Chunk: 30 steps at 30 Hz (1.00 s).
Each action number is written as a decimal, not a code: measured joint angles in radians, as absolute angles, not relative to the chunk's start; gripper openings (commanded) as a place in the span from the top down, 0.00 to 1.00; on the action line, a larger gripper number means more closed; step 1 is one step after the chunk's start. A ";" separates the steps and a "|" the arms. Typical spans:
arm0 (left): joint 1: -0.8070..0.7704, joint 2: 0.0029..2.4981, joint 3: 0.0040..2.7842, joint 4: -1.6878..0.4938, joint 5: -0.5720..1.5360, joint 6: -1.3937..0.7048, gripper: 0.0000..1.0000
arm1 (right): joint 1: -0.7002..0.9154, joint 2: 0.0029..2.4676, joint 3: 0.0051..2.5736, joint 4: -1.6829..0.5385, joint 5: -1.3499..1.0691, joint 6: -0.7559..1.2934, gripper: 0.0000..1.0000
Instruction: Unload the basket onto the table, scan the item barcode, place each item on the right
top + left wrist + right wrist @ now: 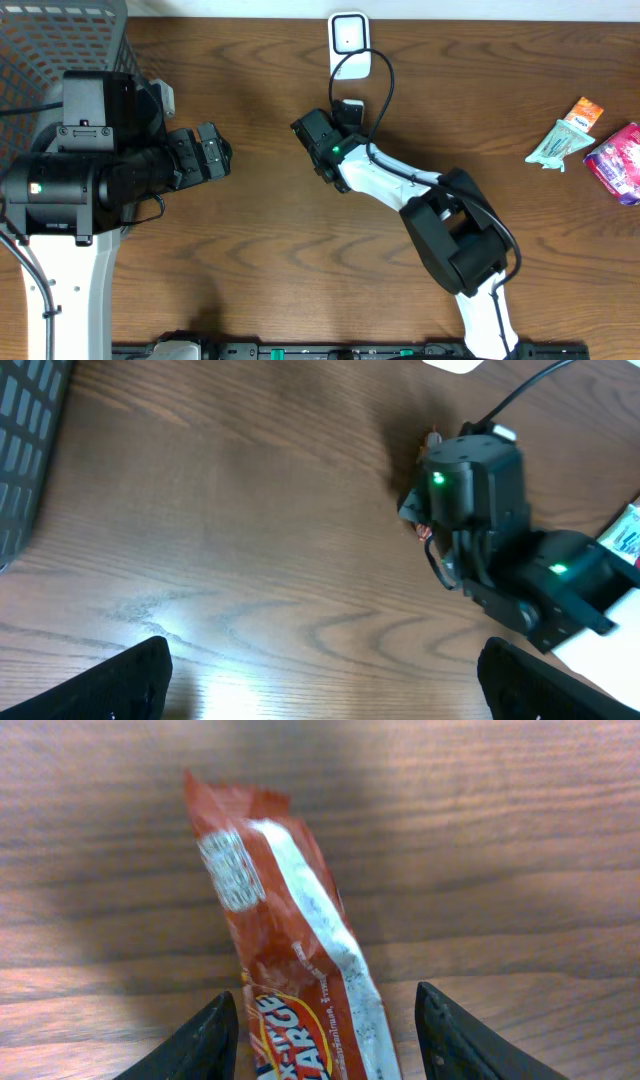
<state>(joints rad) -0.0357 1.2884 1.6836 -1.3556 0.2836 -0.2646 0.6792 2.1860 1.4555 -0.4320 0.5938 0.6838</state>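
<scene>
1. Progress: the bar (290, 950) is between the right fingers (205, 1045), not yet gripped. It lies on the bench (520, 840), with its free end pointing away from the wrist.
2. Pickup is still under way, and the scan itself is not done. From overhead, the right arm's tip sits just short of the white scanner (350, 40) at the far edge.
3. A pale patch on the wrapper may be the barcode, but it is too blurred to say.
4. What seems left is to grip the bar, turn that face to the scanner, then put the bar away.
5. Left fingers (120, 680) stand wide open and hold nothing, beside the basket (50, 40).
6. Room: bare bench lies between the two arms. A black cable (388, 85) loops close by the right wrist and could snag. Packets (565, 140) lie close together, near the right edge.
</scene>
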 measured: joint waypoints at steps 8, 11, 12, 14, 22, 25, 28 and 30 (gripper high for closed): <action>-0.036 1.288 1.684 -1.356 0.284 -0.265 0.02 | 0.676 2.200 1.458 -0.445 0.595 0.680 0.83; -0.036 1.288 1.684 -1.356 0.284 -0.265 0.02 | 0.669 2.199 1.461 -0.457 0.569 0.676 0.89; -0.036 1.288 1.684 -1.356 0.284 -0.265 0.02 | 0.665 2.198 1.463 -0.459 0.554 0.676 0.93; -0.036 1.288 1.684 -1.356 0.284 -0.265 0.02 | 0.652 2.193 1.466 -0.463 0.511 0.673 0.97; -0.036 1.288 1.684 -1.356 0.284 -0.265 0.02 | 0.538 2.144 1.466 -0.484 0.197 0.670 0.99; -0.036 1.288 1.684 -1.356 0.284 -0.265 0.02 | 0.477 2.129 1.465 -0.480 0.015 0.657 0.99; -0.036 1.288 1.684 -1.356 0.284 -0.265 0.02 | 0.418 2.126 1.465 -0.465 -0.184 0.625 0.99; -0.036 1.288 1.684 -1.356 0.284 -0.265 0.02 | 0.385 2.126 1.459 -0.459 -0.301 0.608 0.99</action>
